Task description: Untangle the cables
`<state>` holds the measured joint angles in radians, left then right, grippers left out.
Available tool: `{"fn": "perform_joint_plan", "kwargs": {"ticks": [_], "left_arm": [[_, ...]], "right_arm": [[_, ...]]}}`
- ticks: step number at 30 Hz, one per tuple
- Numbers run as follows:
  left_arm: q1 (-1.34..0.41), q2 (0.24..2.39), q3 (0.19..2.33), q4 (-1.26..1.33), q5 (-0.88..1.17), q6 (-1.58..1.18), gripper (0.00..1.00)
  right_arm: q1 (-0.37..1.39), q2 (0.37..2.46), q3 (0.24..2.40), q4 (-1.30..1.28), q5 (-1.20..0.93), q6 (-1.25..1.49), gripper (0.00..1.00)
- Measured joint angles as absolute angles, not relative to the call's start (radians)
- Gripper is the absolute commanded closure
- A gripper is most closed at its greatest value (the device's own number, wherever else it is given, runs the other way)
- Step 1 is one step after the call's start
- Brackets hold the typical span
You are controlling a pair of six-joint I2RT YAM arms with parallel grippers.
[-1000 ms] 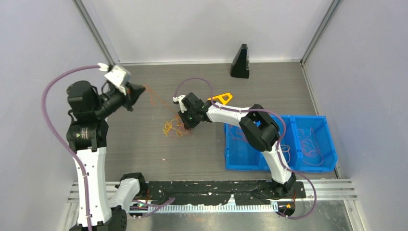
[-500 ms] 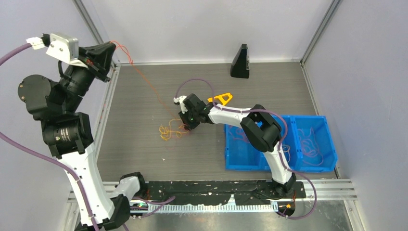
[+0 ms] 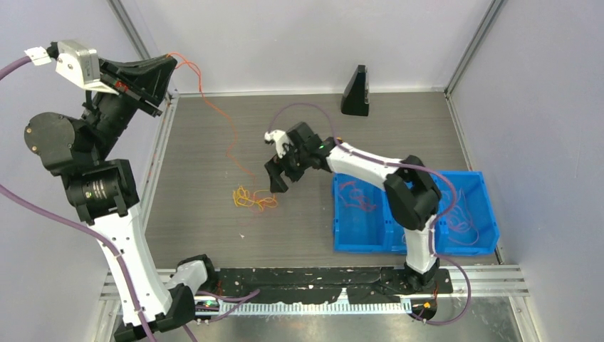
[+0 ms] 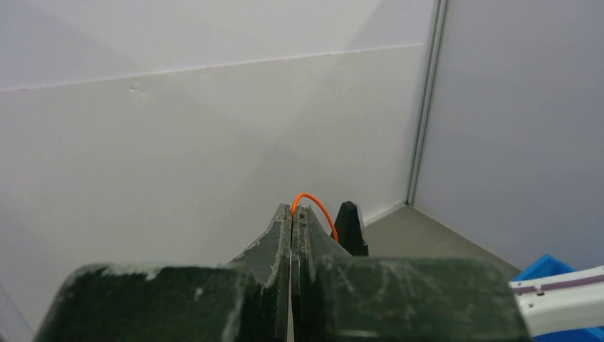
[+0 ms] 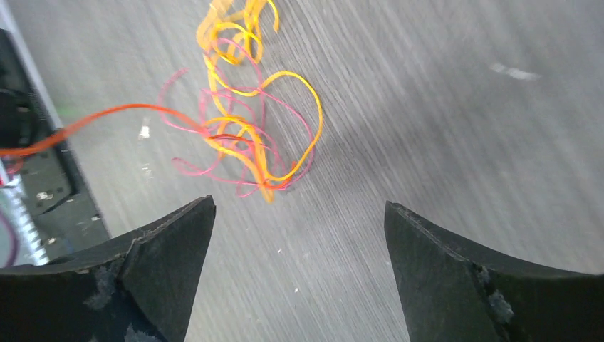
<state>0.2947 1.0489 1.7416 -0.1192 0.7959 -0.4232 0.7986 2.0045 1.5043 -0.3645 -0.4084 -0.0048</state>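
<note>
A small tangle of yellow, orange and red cables (image 3: 253, 197) lies on the grey table. One orange cable (image 3: 226, 135) rises from it to my left gripper (image 3: 169, 60), which is held high at the back left corner and shut on that strand. In the left wrist view the orange cable (image 4: 318, 208) loops out of the shut left gripper (image 4: 293, 209). My right gripper (image 3: 277, 177) hangs open just right of the tangle, nothing between its fingers. The right wrist view shows the tangle (image 5: 249, 135) ahead of the wide-open right gripper (image 5: 299, 211).
A blue three-compartment bin (image 3: 417, 246) with loose cables inside stands at the right. A black stand (image 3: 356, 91) sits by the back wall. Walls close in on three sides, and a black rail (image 3: 320, 278) runs along the near edge.
My right gripper opened, let go of the tangle and drew back up. The left arm swung up to the back left corner, pulling the orange cable out of the tangle.
</note>
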Motion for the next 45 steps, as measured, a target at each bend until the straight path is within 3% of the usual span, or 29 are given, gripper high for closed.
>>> {"fn": "perform_joint_plan", "kwargs": {"ticks": [10, 18, 24, 26, 27, 30, 38, 45], "left_arm": [[0.295, 1.055, 1.679, -0.086, 0.84, -0.489, 1.0], [0.295, 1.05, 1.676, -0.059, 0.842, -0.5, 1.0], [0.295, 1.05, 1.676, -0.059, 0.842, -0.511, 1.0], [0.295, 1.047, 1.676, -0.062, 0.842, -0.512, 1.0], [0.295, 1.045, 1.676, -0.065, 0.842, -0.512, 1.0], [0.295, 1.032, 1.676, -0.073, 0.84, -0.508, 1.0], [0.316, 0.961, 1.608, -0.176, 0.82, -0.424, 1.0], [0.32, 0.875, 1.253, -0.473, 0.842, -0.048, 1.0]], "right_arm": [[0.743, 1.697, 1.51, -0.289, -0.648, -0.105, 0.04], [0.866, 1.725, 1.588, -0.169, -0.685, -0.076, 0.07], [0.915, 1.891, 1.7, -0.124, -0.639, -0.035, 0.3], [0.913, 1.928, 1.713, -0.115, -0.609, -0.015, 0.47], [0.912, 1.938, 1.715, -0.11, -0.598, -0.01, 0.64], [0.906, 1.954, 1.721, -0.095, -0.561, 0.017, 0.92], [0.867, 1.94, 1.741, 0.0, -0.522, 0.102, 0.95], [0.809, 1.924, 1.849, 0.082, -0.522, 0.271, 0.95]]}}
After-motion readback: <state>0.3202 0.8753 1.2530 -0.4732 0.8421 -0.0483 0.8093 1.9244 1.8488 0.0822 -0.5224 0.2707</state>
